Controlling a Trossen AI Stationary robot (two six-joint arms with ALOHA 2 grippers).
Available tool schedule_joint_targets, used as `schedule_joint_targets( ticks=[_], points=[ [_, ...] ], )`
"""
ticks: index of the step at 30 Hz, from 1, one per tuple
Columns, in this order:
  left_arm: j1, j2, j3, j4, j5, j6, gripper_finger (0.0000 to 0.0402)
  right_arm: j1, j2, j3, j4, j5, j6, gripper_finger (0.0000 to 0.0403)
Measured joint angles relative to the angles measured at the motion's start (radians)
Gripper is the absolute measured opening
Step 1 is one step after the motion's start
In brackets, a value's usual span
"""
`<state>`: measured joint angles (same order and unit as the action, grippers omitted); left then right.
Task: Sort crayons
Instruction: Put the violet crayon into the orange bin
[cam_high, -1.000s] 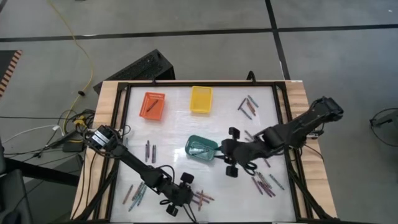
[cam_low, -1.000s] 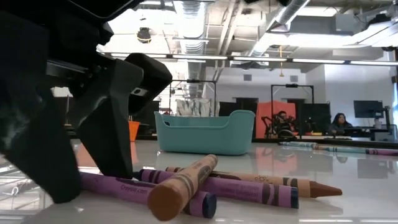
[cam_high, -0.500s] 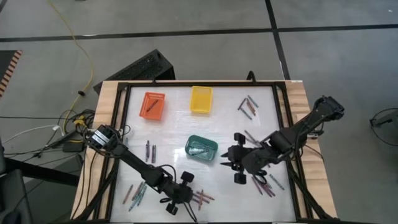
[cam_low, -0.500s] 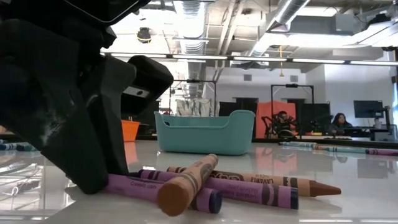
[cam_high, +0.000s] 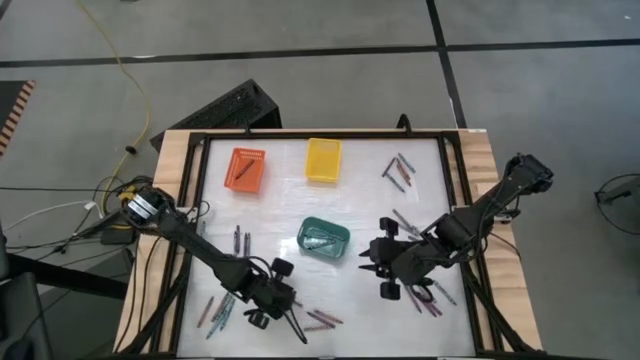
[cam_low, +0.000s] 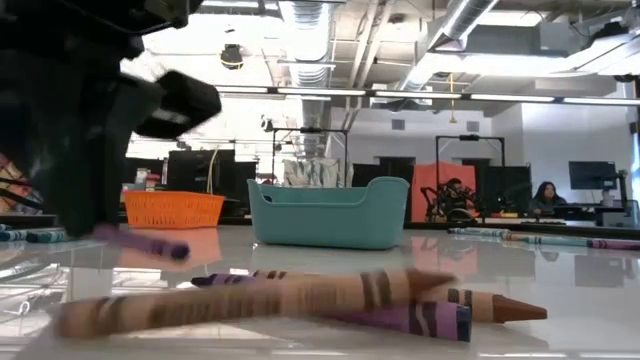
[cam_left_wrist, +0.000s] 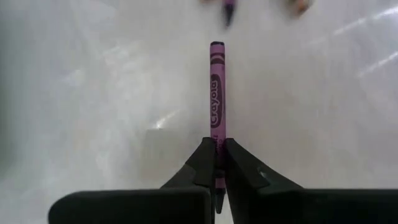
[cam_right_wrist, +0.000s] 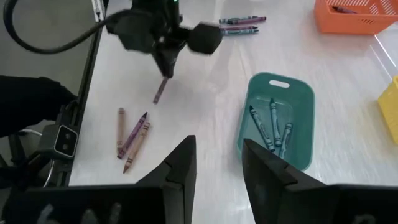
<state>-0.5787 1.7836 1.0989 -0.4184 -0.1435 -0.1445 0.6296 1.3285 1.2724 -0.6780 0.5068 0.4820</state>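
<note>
Only a small part of the sorting appears done. A few teal crayons (cam_right_wrist: 268, 126) are seen lying in the green basket (cam_high: 324, 237), one dark crayon lies in the orange basket (cam_high: 246, 170), and nothing can be made out in the yellow basket (cam_high: 323, 160). A purple crayon (cam_left_wrist: 216, 93) is pinched by its end in the left claw (cam_left_wrist: 216, 163), clear of the counter (cam_high: 280, 215) at its near left. The right claw (cam_right_wrist: 217, 163) is held parted and empty, near the green basket. Loose crayons are left in clusters at the near left (cam_high: 218, 310), near the middle (cam_high: 322, 319), at the right (cam_high: 428, 296) and at the far right (cam_high: 398, 172), so most of the work is judged to remain.
</note>
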Motion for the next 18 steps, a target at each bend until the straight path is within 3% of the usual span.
schedule_joint_targets(
  ticks=[8,18],
  points=[
    [-0.001,-0.112,0.052,-0.199,-0.126,-0.018,0.0003,0.007,0.015,0.000,-0.004,-0.011,0.000,0.0123],
    [0.039,-0.337,0.063,-0.538,-0.453,-0.175,0.0003,0.053,0.084,0.000,-0.049,-0.028,0.043,0.0123]
  ],
)
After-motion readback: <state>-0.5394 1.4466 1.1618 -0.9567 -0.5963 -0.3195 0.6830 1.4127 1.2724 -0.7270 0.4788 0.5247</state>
